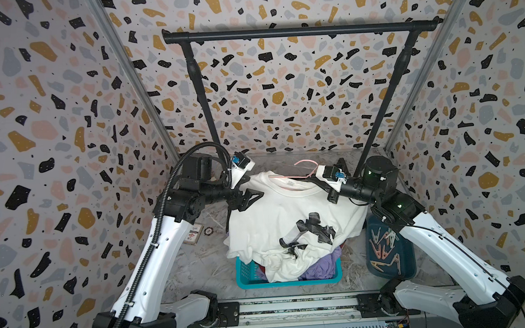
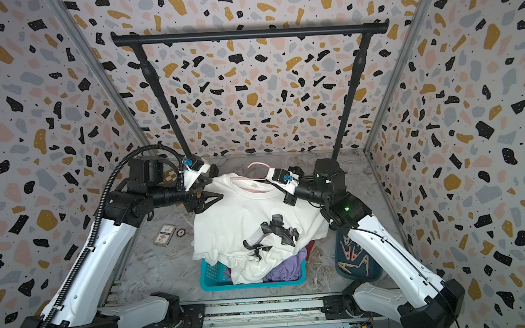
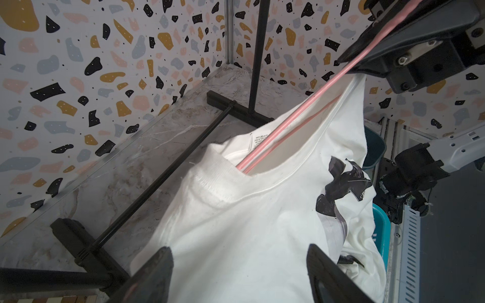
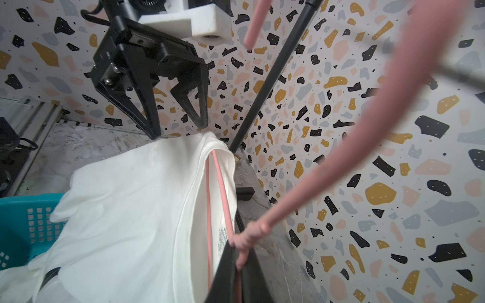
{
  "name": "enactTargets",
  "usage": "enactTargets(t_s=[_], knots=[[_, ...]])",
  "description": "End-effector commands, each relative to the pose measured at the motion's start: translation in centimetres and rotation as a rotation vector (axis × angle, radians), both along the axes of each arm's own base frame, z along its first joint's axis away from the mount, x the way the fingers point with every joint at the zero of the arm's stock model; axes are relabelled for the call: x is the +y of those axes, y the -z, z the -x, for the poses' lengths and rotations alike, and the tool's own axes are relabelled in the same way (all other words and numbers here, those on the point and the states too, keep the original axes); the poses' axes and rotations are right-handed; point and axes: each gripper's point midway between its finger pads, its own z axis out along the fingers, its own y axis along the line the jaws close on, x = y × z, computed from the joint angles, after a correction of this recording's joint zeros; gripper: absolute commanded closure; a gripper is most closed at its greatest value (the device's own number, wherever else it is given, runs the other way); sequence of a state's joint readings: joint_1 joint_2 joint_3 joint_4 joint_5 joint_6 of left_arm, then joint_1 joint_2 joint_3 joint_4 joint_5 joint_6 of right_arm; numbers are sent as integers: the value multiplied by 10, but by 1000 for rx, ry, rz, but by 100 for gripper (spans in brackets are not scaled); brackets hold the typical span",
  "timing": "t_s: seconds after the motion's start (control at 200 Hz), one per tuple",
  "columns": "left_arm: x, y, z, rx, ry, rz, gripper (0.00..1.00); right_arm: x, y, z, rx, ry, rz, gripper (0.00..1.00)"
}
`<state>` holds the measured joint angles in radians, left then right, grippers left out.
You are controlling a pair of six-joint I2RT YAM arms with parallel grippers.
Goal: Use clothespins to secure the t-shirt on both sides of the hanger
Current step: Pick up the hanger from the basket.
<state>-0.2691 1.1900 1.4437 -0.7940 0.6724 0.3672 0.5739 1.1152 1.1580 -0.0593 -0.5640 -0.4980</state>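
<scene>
Terrazzo booth (image 1: pixel 37 121): arms (image 1: pixel 155 253) bent inward; left end effector (image 4: pixel 178 129) open near t-shirt (image 1: pixel 288 212); right end effector (image 3: pixel 350 65) clamps hanger (image 1: pixel 306 163).

A black garment rack (image 1: pixel 300 32) stands toward the back of the cell, 1 crossbar on 2 slanting uprights. Behind the rack and on either side of it rise 3 walls (image 1: pixel 51 105) in a terrazzo print: black, ochre, pink and grey-blue blotches on a pale ground. Silver metal posts (image 1: pixel 126 70) run up the 2 corners just behind the rack. Beneath it lies a grey marble-look floor (image 1: pixel 198 266). The rack's flat black feet (image 3: pixel 231 105) rest on it, joined by a low bar (image 3: pixel 162 174). Soft light falls evenly on the walls.
</scene>
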Motion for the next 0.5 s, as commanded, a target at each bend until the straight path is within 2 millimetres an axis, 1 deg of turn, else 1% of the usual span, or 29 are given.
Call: enactTargets(t_s=[0.0, 0.14, 0.27, 0.39, 0.496], knots=[[3, -11, 1, -67, 8, 14, 21, 0, -26, 13, -71, -55, -71, 100], [7, -16, -1, -83, -4, 19, 21, 1, -35, 22, -69, -102, -82, 100], [10, -25, -4, -113, -5, 48, 21, 0, -33, 24, -51, -121, -63, 100], [7, -19, -6, -90, 33, 40, 21, 1, -32, 30, -35, -152, -62, 100], [6, -16, -5, -110, 52, 41, 21, 2, -34, 34, -15, -185, -56, 100]])
